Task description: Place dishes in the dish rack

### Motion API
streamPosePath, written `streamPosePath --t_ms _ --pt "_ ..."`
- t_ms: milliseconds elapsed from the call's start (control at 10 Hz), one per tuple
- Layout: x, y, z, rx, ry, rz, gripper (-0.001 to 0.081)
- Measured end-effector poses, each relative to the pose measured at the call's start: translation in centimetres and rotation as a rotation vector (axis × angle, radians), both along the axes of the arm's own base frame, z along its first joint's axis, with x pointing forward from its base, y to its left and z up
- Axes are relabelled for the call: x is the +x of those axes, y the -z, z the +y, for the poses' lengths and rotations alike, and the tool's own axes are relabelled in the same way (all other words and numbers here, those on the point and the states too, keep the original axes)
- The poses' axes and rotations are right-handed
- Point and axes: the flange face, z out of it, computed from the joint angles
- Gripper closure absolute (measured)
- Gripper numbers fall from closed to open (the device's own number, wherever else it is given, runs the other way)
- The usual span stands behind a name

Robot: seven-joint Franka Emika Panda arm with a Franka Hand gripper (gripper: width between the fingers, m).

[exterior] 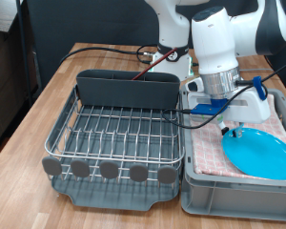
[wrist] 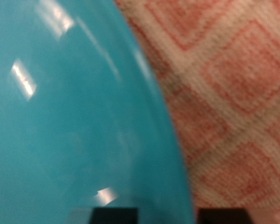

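Note:
The round light-blue plate (exterior: 264, 153) lies on the pink checked cloth (exterior: 212, 149) in the grey bin (exterior: 240, 196) at the exterior view's right. My gripper (exterior: 232, 130) hangs low over the plate's far left rim. In the wrist view the plate (wrist: 75, 112) fills most of the frame. Its rim runs between my two dark fingertips (wrist: 114, 216), which stand apart, so the gripper is open around the rim. The dish rack (exterior: 114, 134) with its tall grey caddy (exterior: 129, 89) stands to the left and shows no dishes. The mug and the wooden spoon do not show clearly.
The rack's round grey end caps (exterior: 108, 170) line its near edge. A black cable trails over the wooden table (exterior: 48, 91) behind the rack. The arm's white body (exterior: 214, 43) stands over the bin's far end.

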Motion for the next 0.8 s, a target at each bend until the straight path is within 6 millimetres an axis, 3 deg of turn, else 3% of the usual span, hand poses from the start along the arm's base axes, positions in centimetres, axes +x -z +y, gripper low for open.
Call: streamPosePath --t_ms 100,200,800 --pt "0.0 0.0 0.0 -0.001 0.001 -0.001 0.0611" --pt "0.0 0.0 0.0 -0.001 0.001 -0.002 0.0763" --pt "0.2 -1.2 -0.6 -0.062 0.021 0.009 0.0767"
